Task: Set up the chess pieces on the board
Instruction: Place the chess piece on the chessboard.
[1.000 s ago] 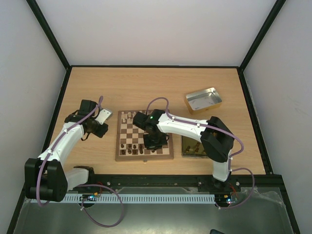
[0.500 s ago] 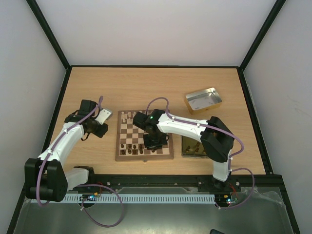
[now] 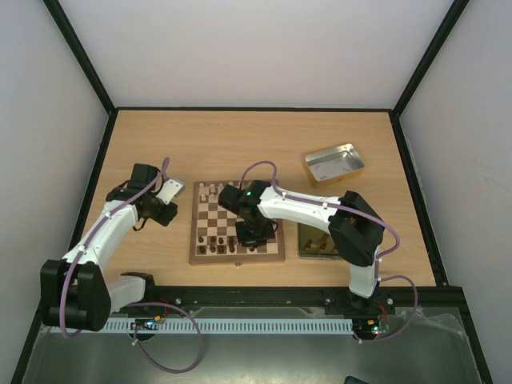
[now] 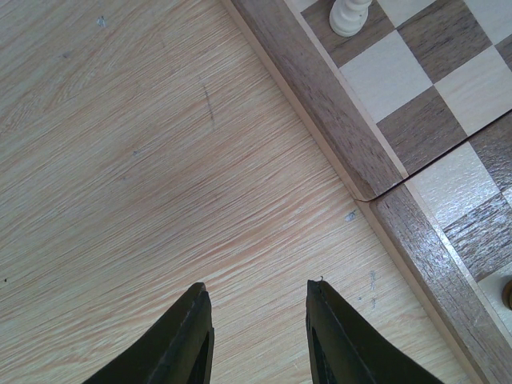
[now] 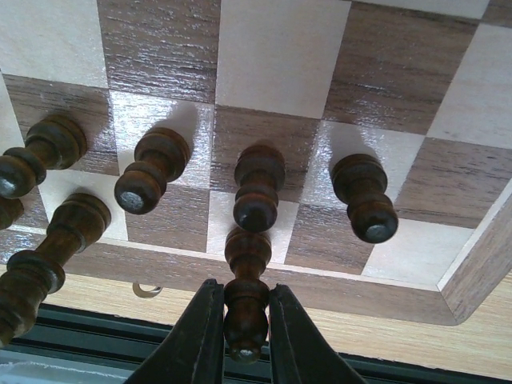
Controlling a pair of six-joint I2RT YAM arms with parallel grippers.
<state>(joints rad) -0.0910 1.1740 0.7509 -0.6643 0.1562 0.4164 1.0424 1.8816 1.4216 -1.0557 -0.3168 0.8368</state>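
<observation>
Wrist views settle the grips.
Up close, right claw (image 5: 244,288) clamps a dark piece (image 5: 248,258); left claw (image 4: 258,290) hangs narrowly parted above the counter (image 4: 144,176).

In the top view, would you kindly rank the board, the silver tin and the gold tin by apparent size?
Largest first:
Board
Silver tin
Gold tin, though the right arm hides part of it, so its rank is unsure.

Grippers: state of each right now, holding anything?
Left gripper: open, empty, above the light wooden table.
Right gripper: shut on a dark brown turned wooden chess piece at the checkered wooden board's near edge.
</observation>
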